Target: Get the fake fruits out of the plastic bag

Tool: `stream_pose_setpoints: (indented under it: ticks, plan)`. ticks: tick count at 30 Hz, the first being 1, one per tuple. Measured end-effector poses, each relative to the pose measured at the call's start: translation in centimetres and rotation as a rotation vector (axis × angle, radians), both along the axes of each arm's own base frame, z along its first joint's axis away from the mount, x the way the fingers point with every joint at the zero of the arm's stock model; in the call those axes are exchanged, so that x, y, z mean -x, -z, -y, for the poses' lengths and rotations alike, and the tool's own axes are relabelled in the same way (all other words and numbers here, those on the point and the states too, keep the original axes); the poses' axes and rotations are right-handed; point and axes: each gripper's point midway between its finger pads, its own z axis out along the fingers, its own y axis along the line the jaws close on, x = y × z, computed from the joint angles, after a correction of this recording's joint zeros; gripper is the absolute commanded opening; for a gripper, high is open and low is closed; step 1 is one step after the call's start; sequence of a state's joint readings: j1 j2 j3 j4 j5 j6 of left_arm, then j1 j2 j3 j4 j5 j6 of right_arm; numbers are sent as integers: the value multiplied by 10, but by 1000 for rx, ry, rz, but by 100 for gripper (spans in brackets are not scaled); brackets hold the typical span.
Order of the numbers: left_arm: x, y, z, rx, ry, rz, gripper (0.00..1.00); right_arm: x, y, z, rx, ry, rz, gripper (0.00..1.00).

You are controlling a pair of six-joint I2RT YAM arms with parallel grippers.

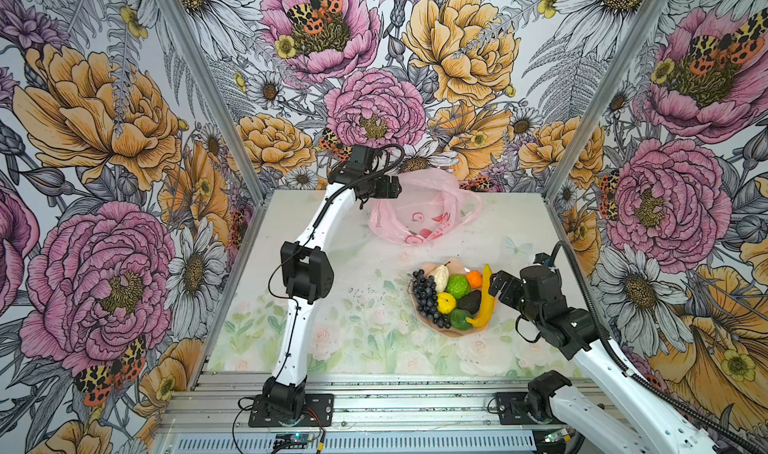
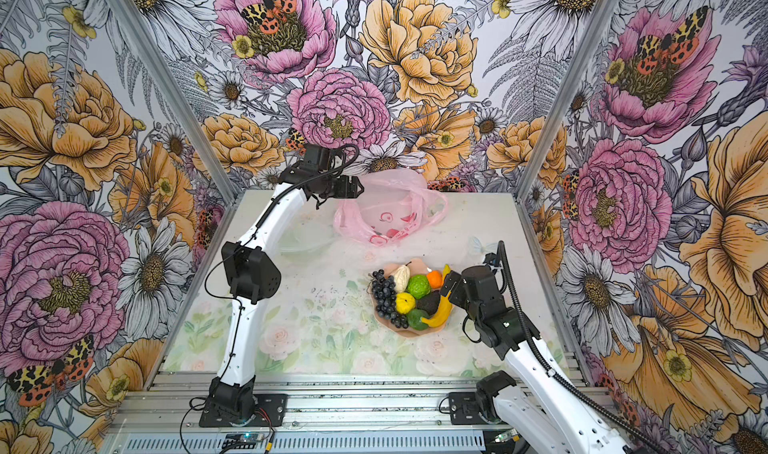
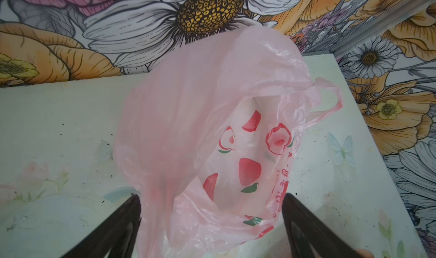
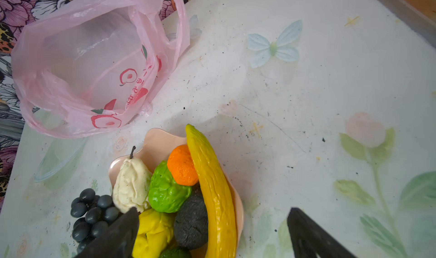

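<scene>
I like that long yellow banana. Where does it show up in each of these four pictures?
In a top view: the banana lies on the right edge of the plate, right of centre.
In a top view: same place, on the plate's right edge.
Left wrist: not in it.
Right wrist: it lies along the plate's rim, against the orange.
Shared landmark: the pink plastic bag.

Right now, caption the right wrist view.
Open right hand near plastic fruits on peach scalloped plate; translucent pink bag looks empty.
</scene>
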State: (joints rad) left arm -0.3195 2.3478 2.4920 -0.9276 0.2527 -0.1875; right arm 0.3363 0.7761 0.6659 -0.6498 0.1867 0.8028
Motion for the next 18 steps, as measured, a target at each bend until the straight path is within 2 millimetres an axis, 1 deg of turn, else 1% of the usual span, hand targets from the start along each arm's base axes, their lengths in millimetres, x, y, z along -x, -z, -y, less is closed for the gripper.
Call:
stream_pose_setpoints:
  ticks: [2,4,7,9,10,12,14,16,18]
  plan:
    - [4,-10,-4,14,-17,1,99,0,4,1,-15,1,-19,100]
    - [8,-10,-9,20,-42,-15,99,0,5,1,-26,1,-27,99]
    - [17,7,-21,-15,-98,-68,99,2,10,2,-34,1,-40,100]
    - [30,23,-32,-56,-139,-114,99,4,17,3,-38,3,-58,99]
    - [37,28,-36,-69,-156,-128,99,5,21,3,-40,3,-67,100]
    - [59,35,-45,-98,-190,-148,99,7,30,4,-46,1,-87,100]
    - [85,34,-50,-97,-213,-138,99,7,38,3,-59,-2,-101,99]
    - [112,25,-55,-67,-238,-105,99,7,46,1,-80,-8,-111,100]
    - [137,10,-59,-11,-253,-43,99,6,55,-4,-107,-20,-122,100]
